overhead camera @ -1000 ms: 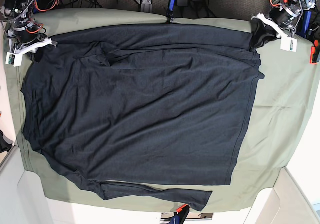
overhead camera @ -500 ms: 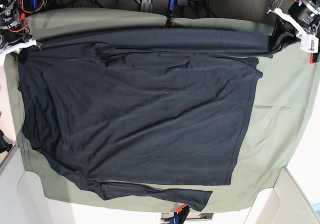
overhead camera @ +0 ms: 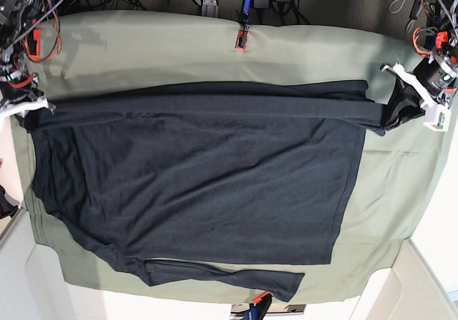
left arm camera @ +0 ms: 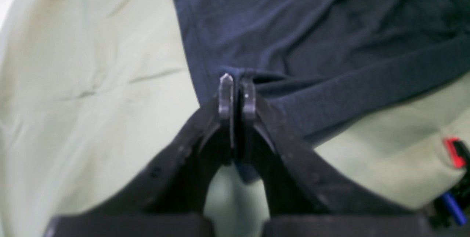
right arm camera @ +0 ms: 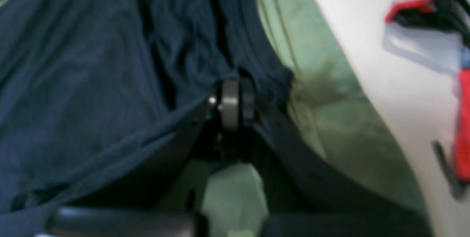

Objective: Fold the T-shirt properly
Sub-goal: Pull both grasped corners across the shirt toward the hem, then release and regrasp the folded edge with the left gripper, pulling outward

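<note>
**Both tools clamped on the far edge of the dark shirt**

Left tool, with its black fingers pressed together, is seen pinching a bunched corner of the large dark navy-black knit T-shirt at the hem end. In the base view this tool is placed at the right edge of the scene, with the cloth gathered into a small peak at its tips. The right tool is likewise closed on a fold of the same fabric, and it is found at the left edge of the base view.

Between the two tools, the far edge of the shirt is drawn into a long, nearly straight folded band. The rest of the garment is spread flat and wrinkled on the olive-green cloth sheet, by which the desk is covered. One long sleeve is laid along the near edge of the sheet. A small red and black object is seen on the far part of the sheet, well apart from the shirt.
</note>
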